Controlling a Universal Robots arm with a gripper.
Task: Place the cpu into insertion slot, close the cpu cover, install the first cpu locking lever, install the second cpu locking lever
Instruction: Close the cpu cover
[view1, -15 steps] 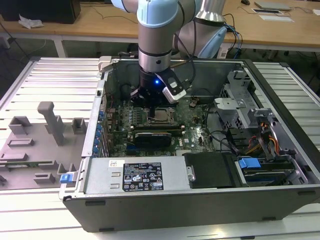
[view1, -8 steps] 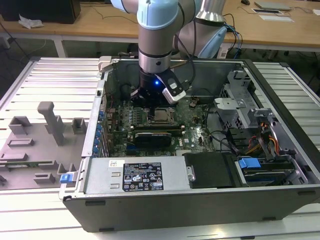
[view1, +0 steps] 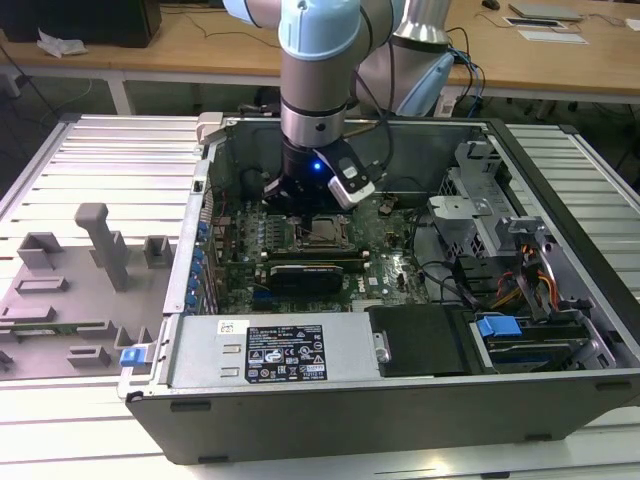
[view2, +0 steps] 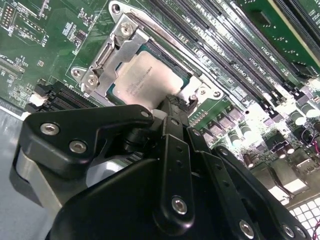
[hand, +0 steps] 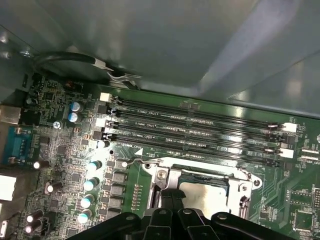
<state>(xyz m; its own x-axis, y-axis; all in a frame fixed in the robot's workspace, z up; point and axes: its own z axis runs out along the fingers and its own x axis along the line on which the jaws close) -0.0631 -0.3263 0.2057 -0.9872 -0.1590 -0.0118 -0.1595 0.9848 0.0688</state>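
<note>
The cpu (view2: 145, 77) lies flat in the insertion slot (view1: 322, 232), its pale silver top showing. The cpu cover (view2: 119, 47) is down over it as a silvery frame around the chip. In the first wrist view the cpu (hand: 206, 192) and the cpu cover (hand: 200, 172) sit just beyond my fingertips. My gripper (view2: 172, 102) is low over the socket's edge, its black fingers (hand: 172, 197) together with nothing between them. In the exterior view the gripper (view1: 300, 207) hangs inside the computer case right beside the socket. I cannot tell how the locking levers stand.
Long black memory slots (hand: 200, 130) run beside the socket. A long black card (view1: 315, 270) lies just in front of it. The case walls (view1: 300, 420), the drive cage (view1: 480, 215) and cables (view1: 450, 280) hem the arm in. A grey fixture tray (view1: 80, 270) lies outside.
</note>
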